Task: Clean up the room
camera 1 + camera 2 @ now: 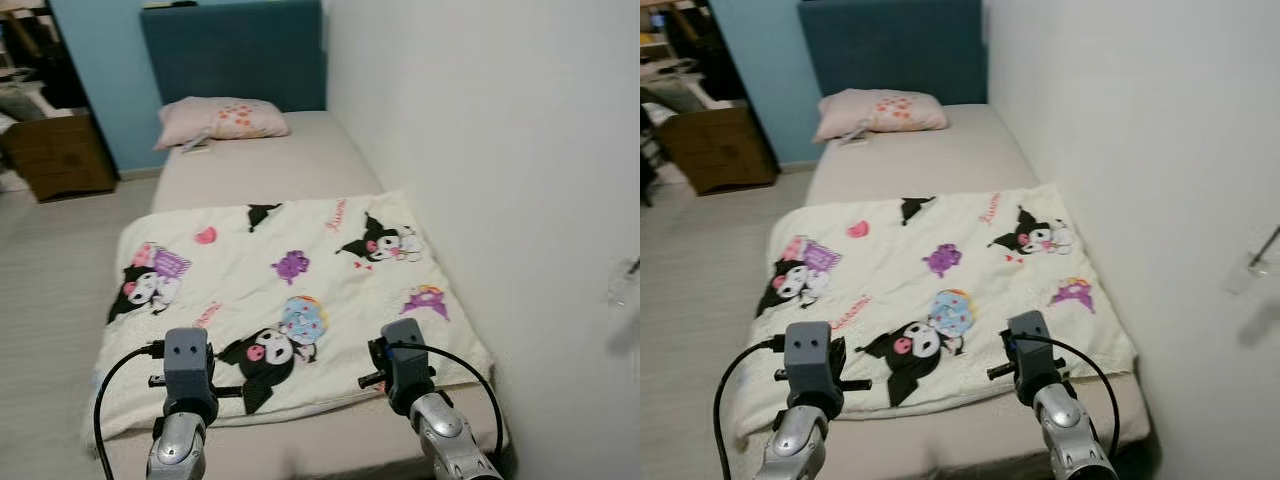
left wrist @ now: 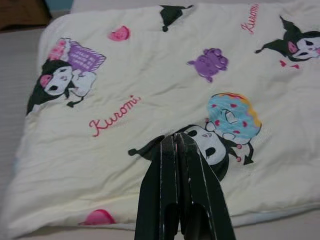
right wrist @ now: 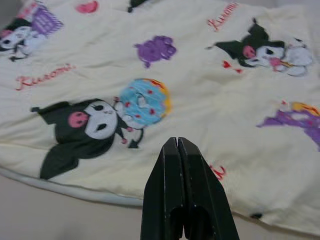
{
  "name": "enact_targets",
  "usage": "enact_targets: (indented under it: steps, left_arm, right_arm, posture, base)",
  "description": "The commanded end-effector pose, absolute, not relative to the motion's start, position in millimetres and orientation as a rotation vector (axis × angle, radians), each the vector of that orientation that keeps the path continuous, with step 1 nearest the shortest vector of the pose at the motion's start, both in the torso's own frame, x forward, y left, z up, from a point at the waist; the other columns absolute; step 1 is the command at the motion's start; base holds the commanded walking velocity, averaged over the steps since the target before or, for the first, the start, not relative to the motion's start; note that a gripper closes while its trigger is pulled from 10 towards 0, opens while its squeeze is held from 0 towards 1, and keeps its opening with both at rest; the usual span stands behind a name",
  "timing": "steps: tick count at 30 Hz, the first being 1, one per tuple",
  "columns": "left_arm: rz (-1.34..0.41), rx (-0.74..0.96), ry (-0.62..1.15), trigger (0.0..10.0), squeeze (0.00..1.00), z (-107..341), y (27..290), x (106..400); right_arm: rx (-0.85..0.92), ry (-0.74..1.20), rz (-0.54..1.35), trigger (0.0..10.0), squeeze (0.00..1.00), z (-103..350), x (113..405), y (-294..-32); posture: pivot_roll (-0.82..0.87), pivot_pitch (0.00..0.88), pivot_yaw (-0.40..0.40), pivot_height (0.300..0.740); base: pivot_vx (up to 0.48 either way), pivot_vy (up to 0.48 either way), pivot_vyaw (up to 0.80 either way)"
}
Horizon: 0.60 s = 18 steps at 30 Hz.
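Against white wall (image 1: 480, 120), bed (image 1: 300, 160) under blanket (image 1: 290, 290).

A wooden chest (image 1: 60, 152) stands on the floor (image 1: 50, 280) at ten o'clock, against the blue wall (image 1: 100, 70).

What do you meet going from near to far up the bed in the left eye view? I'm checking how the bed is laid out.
Left gripper and right gripper → cartoon-print blanket → bare mattress → pink pillow → dark blue headboard.
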<state>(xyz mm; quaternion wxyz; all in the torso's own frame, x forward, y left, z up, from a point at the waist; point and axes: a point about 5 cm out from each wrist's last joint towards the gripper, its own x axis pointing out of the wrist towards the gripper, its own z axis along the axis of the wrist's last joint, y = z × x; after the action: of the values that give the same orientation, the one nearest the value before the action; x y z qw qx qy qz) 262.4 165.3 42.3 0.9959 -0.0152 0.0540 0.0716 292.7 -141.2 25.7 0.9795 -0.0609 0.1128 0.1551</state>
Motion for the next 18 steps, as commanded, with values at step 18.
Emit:
enact_targets:
  steps: [18]
  left_arm:
    - [0.164,-0.022,0.137,10.0,0.0,37,171,255]
  right_arm:
    - [-0.146,0.246,0.393,10.0,0.0,24,292,-124]
  posture:
    - [-0.02,0.083,0.006,0.74]
  base:
    - [0.0,0.0,0.13]
